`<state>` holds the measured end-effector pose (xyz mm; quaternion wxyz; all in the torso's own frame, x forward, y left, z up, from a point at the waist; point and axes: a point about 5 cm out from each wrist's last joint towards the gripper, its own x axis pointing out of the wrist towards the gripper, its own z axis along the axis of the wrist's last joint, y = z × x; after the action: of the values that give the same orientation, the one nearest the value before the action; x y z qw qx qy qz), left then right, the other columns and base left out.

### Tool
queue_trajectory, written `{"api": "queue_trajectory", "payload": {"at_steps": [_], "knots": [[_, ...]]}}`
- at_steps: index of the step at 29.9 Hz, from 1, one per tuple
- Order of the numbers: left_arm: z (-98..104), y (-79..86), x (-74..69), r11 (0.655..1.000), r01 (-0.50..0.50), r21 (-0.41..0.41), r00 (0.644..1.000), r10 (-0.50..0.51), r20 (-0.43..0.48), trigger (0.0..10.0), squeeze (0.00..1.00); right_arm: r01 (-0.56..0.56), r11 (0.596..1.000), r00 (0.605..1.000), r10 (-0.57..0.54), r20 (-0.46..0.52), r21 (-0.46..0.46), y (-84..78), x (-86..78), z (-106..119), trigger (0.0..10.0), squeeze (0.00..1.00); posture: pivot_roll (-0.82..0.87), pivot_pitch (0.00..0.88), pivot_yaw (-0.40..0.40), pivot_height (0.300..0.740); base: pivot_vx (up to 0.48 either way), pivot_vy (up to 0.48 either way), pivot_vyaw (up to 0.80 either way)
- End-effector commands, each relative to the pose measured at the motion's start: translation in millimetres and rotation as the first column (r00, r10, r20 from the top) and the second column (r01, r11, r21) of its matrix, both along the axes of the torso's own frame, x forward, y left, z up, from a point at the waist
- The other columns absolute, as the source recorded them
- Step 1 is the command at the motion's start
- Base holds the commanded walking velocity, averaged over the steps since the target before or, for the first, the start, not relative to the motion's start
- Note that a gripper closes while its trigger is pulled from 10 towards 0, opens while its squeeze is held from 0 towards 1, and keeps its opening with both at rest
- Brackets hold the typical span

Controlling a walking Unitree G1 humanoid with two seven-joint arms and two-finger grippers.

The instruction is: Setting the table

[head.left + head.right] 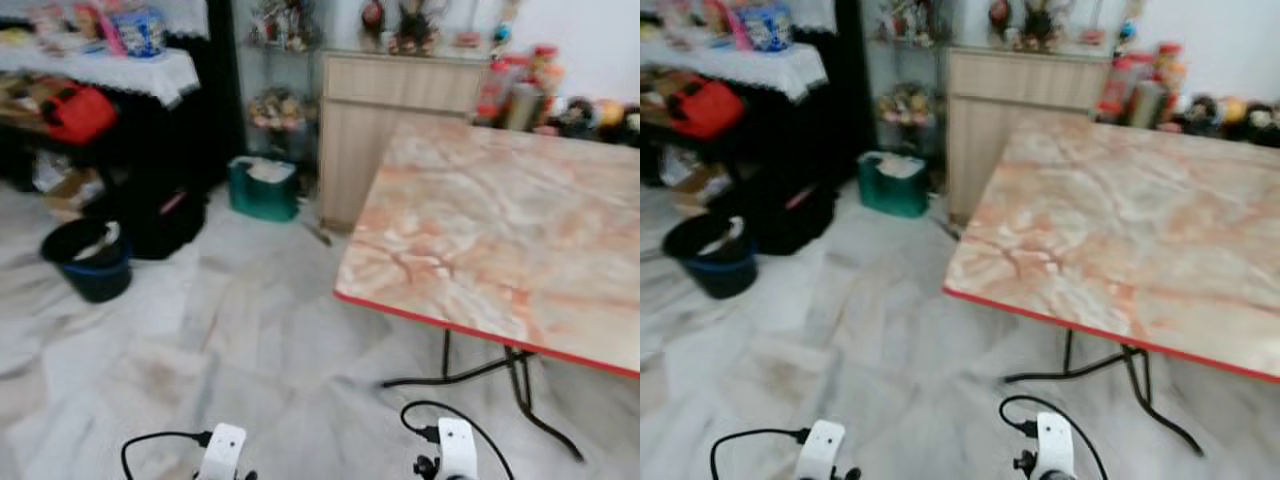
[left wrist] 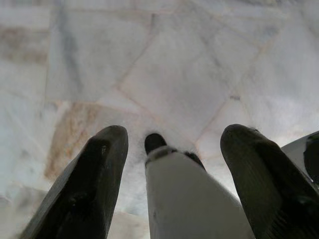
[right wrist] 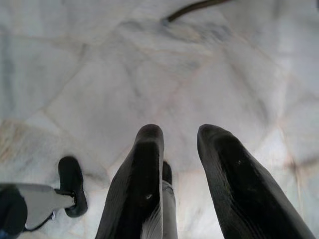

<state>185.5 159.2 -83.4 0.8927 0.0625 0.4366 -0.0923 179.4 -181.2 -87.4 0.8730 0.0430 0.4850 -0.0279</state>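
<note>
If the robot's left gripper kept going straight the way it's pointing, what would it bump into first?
Probably the marble floor. The left gripper hangs with its open fingers aimed down at the tiles; the robot's own leg shows between them, though depth is unclear.

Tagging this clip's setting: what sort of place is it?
Likely a lived-in home dining area: a marble-patterned folding table, a wooden cabinet with ornaments, cluttered shelves and a bucket on the tiled floor.

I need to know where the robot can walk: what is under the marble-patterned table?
Under the table you can see black folding metal legs standing on the pale marble floor. The tabletop hides most of the space beneath it, so anything further in cannot be seen.
</note>
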Motion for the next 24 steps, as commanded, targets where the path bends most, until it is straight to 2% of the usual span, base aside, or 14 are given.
{"api": "queue_trajectory", "payload": {"at_steps": [1, 9, 16, 24], "knots": [[3.0, -4.5, 6.7, 1.000, 0.008, -0.001, 1.000, -0.008, 0.016, 10.0, 0.00, 0.016, 1.000, 1.000, -0.016, -0.001, -0.004, -3.6, -0.6, 0.2, 10.0, 0.00, -0.06, 0.000, -0.046, 0.740, 0.000, 0.000, -0.71], [4.2, -1.4, 9.1, 1.000, 0.002, 0.018, 1.000, -0.002, 0.021, 10.0, 0.00, 0.024, 1.000, 1.000, -0.024, 0.009, -0.001, -3.3, 0.9, 0.9, 10.0, 0.00, -0.07, 0.000, -0.040, 0.740, 0.000, 0.000, -0.67], [4.7, -0.8, 10.2, 0.999, 0.026, 0.044, 0.999, -0.027, 0.024, 10.0, 0.00, 0.028, 1.000, 0.999, -0.028, 0.023, -0.003, -3.2, 3.0, 2.0, 10.0, 0.00, -0.07, 0.000, -0.032, 0.740, 0.000, 0.000, 0.00], [4.4, 1.3, 9.4, 0.998, 0.025, 0.052, 0.999, -0.026, 0.023, 10.0, 0.00, 0.023, 1.000, 1.000, -0.023, 0.018, -0.007, -3.1, 1.3, 1.1, 10.0, 0.00, -0.07, 0.000, -0.032, 0.740, 0.000, -0.281, 0.00]]}}
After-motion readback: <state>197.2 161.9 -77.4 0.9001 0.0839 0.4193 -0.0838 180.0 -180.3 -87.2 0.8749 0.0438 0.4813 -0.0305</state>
